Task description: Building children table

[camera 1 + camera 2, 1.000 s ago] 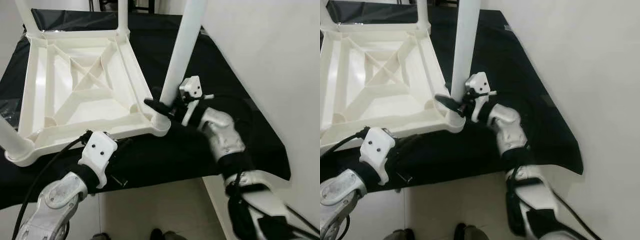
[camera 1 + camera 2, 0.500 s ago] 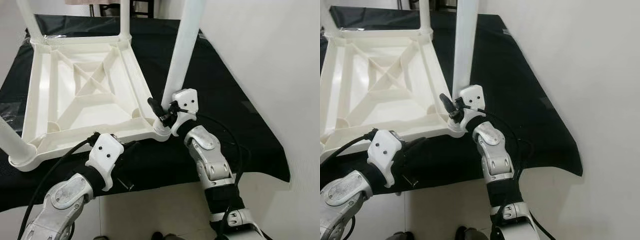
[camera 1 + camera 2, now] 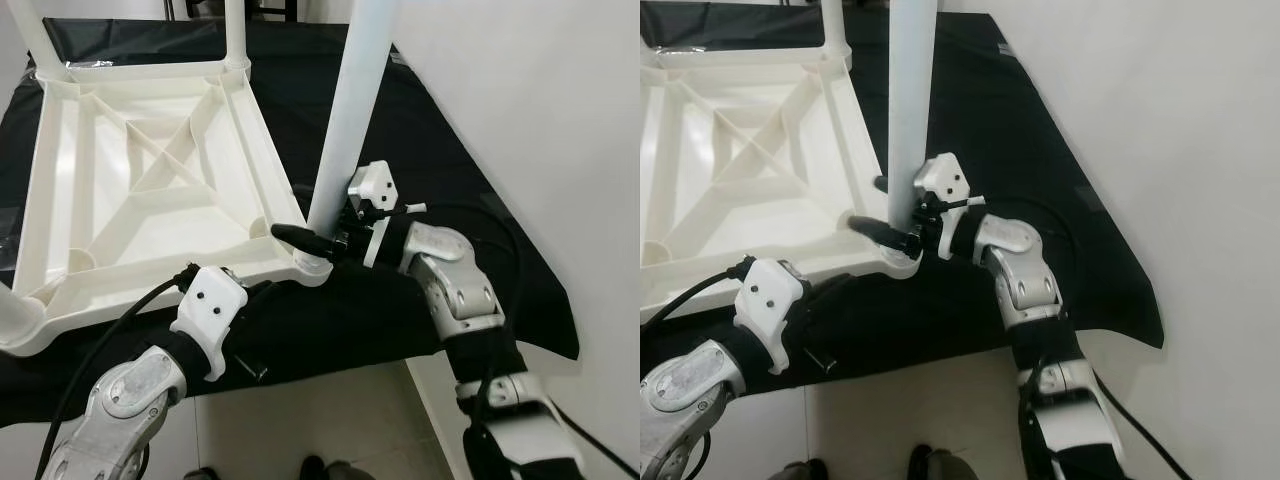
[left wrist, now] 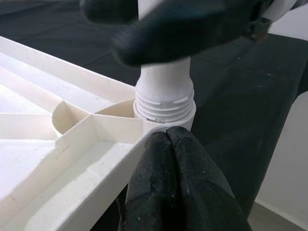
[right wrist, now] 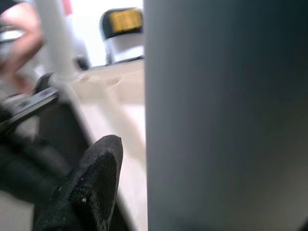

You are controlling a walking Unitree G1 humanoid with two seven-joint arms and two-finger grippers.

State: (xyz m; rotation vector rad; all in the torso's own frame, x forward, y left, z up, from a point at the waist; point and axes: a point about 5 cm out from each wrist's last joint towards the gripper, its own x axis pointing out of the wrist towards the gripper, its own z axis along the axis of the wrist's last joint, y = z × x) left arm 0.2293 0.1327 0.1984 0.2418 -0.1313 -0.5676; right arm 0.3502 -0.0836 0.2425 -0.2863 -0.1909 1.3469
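Note:
A white plastic children's table (image 3: 170, 275) lies upside down on a black cloth (image 3: 450, 160), its legs pointing up. My right gripper (image 3: 872, 205) comes in from the right and is open around the base of the near right leg (image 3: 345, 120). One black finger (image 3: 295, 236) crosses in front of the leg and the other sits behind it. The leg's threaded end sits in the corner socket (image 4: 164, 103). My left gripper (image 4: 167, 137) is shut with nothing in it, its tips pressed against the table's rim just below that socket.
Another leg stands at the far corner (image 3: 235, 30), one at the far left (image 3: 25, 35) and one at the near left (image 3: 15, 315). A white wall (image 3: 560, 150) runs close along the right. Light floor (image 3: 320, 420) lies below the cloth's front edge.
My right forearm has swung out to the right and its gripper has turned round the leg's base. The left gripper stays at the table's corner. The camera has stayed put.

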